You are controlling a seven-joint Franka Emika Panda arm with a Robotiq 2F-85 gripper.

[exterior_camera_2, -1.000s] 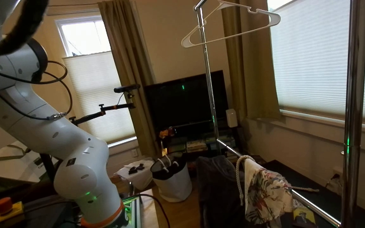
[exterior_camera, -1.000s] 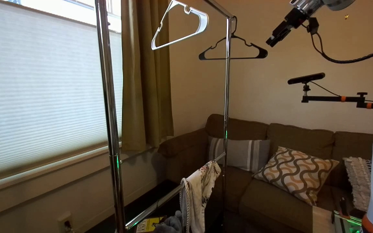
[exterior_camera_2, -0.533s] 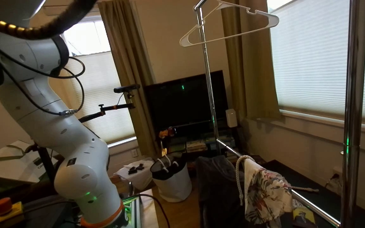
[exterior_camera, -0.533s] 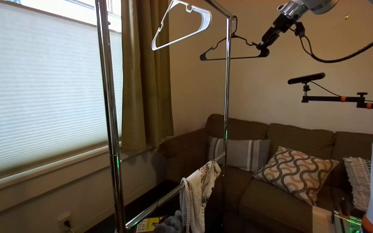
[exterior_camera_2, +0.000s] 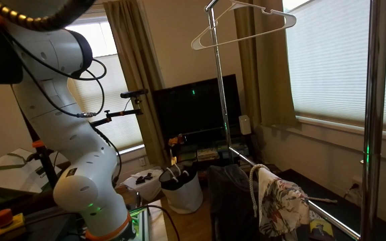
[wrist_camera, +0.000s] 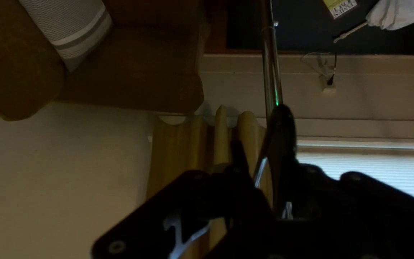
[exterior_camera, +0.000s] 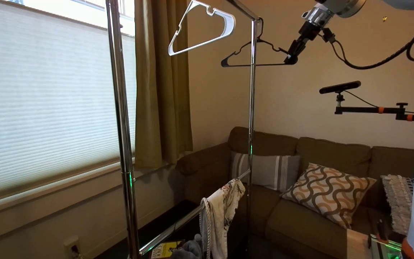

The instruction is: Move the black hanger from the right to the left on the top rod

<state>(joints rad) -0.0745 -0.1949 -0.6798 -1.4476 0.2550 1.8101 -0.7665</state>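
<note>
We find the black hanger [exterior_camera: 270, 64] at the end of the top rod [exterior_camera: 242, 9], its hook just beside the corner where a chrome pole [exterior_camera: 252, 90] meets the rod. In an exterior view the tool [exterior_camera: 289, 59] overlaps the hanger's end nearer the arm [exterior_camera_2: 75, 144]; the wrist view is dark there, but the tool is closing on the hanger. In both exterior views we see the white hanger [exterior_camera: 229, 26] and a floral cloth [exterior_camera_2: 283, 207] draped over the lower crossbar [exterior_camera_2: 333, 219]. A brown couch [exterior_camera: 336, 151] with a patterned pillow [exterior_camera: 331, 192] stands beyond the pole.
</note>
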